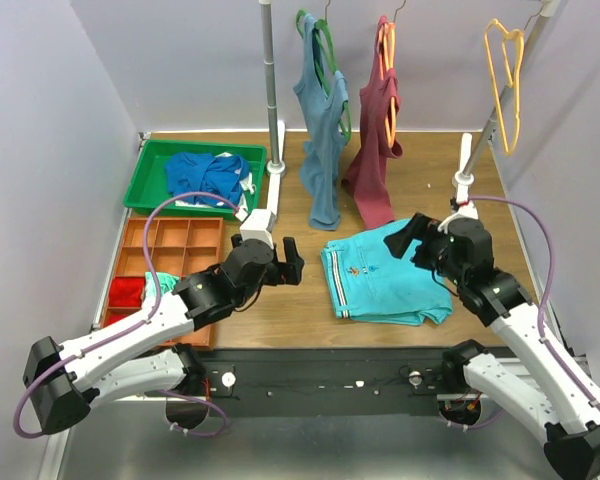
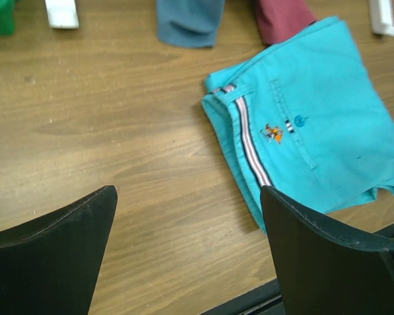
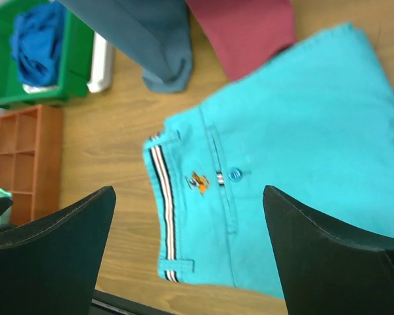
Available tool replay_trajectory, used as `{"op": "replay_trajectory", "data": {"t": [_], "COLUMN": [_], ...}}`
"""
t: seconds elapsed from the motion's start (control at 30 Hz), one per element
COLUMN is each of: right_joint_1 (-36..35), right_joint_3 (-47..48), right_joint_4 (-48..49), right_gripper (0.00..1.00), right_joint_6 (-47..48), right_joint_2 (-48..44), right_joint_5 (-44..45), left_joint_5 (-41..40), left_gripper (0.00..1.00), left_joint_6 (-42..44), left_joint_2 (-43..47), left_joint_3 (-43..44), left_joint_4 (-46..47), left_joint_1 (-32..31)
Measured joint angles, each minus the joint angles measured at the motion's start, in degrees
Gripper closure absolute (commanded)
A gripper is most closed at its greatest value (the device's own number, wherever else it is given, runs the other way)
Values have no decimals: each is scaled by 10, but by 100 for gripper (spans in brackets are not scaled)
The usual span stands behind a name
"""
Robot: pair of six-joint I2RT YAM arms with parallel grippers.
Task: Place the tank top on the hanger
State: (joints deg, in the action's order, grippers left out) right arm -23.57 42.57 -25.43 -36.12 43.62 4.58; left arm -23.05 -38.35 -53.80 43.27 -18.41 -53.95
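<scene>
The maroon tank top [image 1: 377,150] hangs on the bright orange hanger [image 1: 387,55] from the rail at the back, its hem reaching the table. Its hem also shows in the left wrist view [image 2: 284,18] and in the right wrist view [image 3: 246,29]. My left gripper [image 1: 296,260] is open and empty, well above the bare wood left of the turquoise garment, which the left wrist view confirms [image 2: 189,249]. My right gripper [image 1: 417,238] is open and empty above the turquoise garment's right part, as its own view shows [image 3: 189,252]. Both are apart from the tank top.
A folded turquoise garment [image 1: 385,275] lies front centre. A grey-blue tank top [image 1: 322,130] hangs on a green hanger beside the maroon one. A paler yellow-orange hanger [image 1: 507,80] hangs at the right. A green bin [image 1: 145,180] and an orange compartment tray [image 1: 170,250] stand at the left.
</scene>
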Motion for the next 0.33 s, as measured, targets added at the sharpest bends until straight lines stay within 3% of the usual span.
{"op": "replay_trajectory", "data": {"t": [0.33], "right_joint_1": [0], "right_joint_3": [-45], "right_joint_4": [8], "right_gripper": [0], "right_joint_6": [-21], "right_joint_2": [-43], "right_joint_5": [0], "left_joint_5": [-12], "left_gripper": [1], "left_joint_6": [-30], "left_joint_2": [-9], "left_joint_3": [-43], "left_joint_4": [23], "left_joint_1": [0]}}
